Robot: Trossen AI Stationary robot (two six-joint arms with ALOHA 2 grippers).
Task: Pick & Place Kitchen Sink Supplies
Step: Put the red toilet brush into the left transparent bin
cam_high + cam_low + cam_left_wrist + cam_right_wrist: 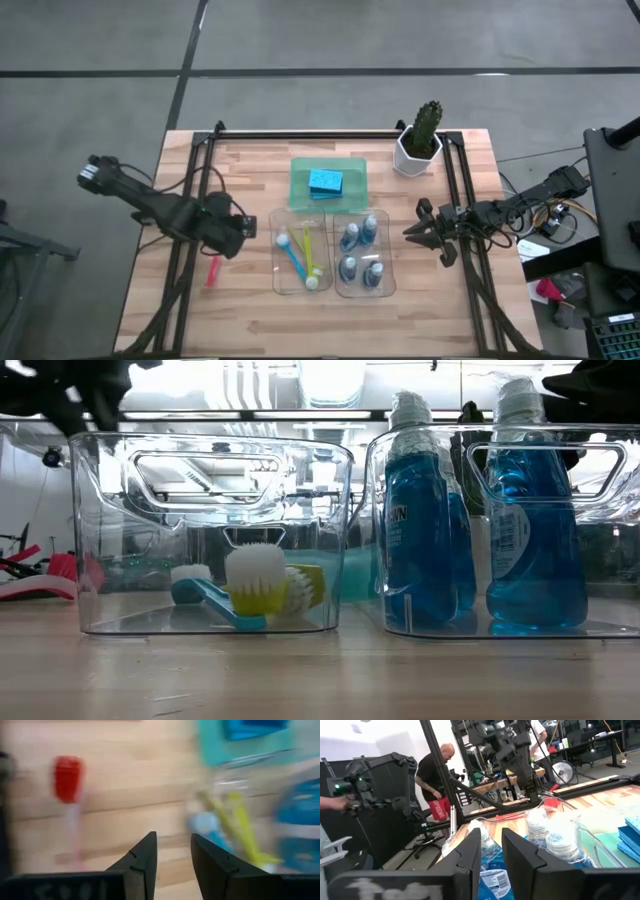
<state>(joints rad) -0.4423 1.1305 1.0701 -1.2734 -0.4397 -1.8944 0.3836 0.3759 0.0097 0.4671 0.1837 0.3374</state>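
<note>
A red-pink brush [213,271] lies flat on the wooden table left of the bins; it also shows in the left wrist view [67,780]. My left gripper [232,235] hovers just beyond it, open and empty [174,855]. A clear bin [303,252] holds a blue brush [215,600] and a yellow-green brush [262,595]. A second clear bin [362,255] holds several upright bottles of blue liquid [425,530]. A blue sponge [326,182] lies in the green tray [300,190]. My right gripper [420,232] is open and empty right of the bottle bin [492,855].
A green cactus in a white pot [420,140] stands at the far right of the table. Black frame rails [190,250] run along both sides and the far edge. A person [437,775] stands in the room beyond the table.
</note>
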